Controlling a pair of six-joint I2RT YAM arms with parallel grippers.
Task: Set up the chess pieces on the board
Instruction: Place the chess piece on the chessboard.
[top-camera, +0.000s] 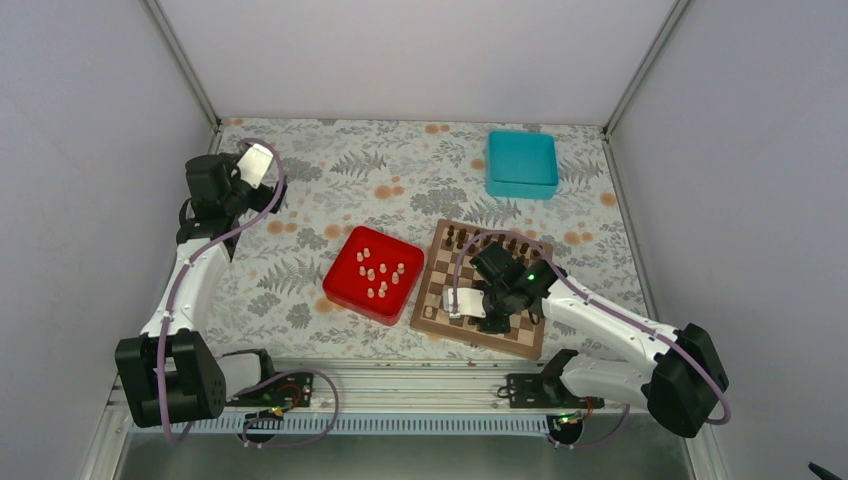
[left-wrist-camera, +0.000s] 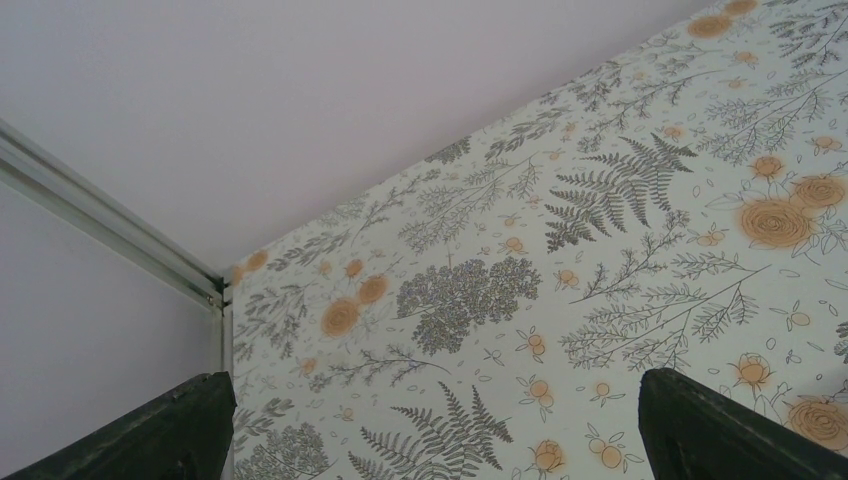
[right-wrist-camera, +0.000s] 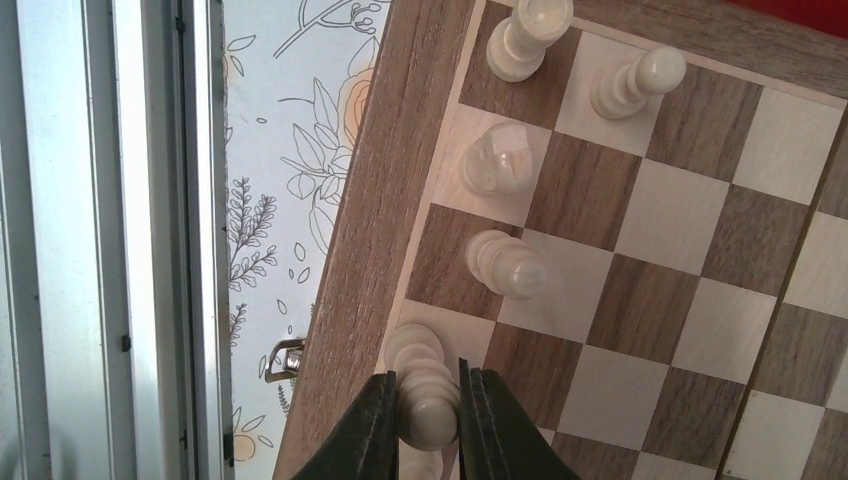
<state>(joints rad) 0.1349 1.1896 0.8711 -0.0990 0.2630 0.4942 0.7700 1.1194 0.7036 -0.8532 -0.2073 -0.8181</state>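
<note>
A pale chess piece (right-wrist-camera: 415, 350) stands upright on the wooden chessboard (right-wrist-camera: 370, 200). Its long axis is vertical, its base sits on a light square in the row along the board's near border, and its rounded head points up toward the wrist camera. The right gripper (right-wrist-camera: 428, 375) has both dark fingers (right-wrist-camera: 375, 430) closed on the upper part of this piece. Four more pale pieces (right-wrist-camera: 505, 265) stand upright close by. Three are in the same edge row, running toward the board's left corner, and one (right-wrist-camera: 635, 80) stands a row further in. Dark brown pieces (top-camera: 490, 240) line the board's far edge.

The board lies turned slightly askew, right of centre, on a tablecloth (top-camera: 300, 200) printed with grey ferns and orange flowers. Plain pale walls enclose the table on three sides, with metal struts in the far corners. An aluminium rail (top-camera: 400, 375) runs along the near edge, where the arm bases are bolted.

Just beside the board's left side sits a square red tray (top-camera: 352, 303) holding about ten loose pale pieces (top-camera: 378, 270). They stand upright. A teal box (top-camera: 521, 163) rests well apart, toward the far right, and its inside is not visible.

The left gripper (left-wrist-camera: 435, 400) hangs over the far left corner of the table. Its fingers are spread wide, with only the cloth between them.
</note>
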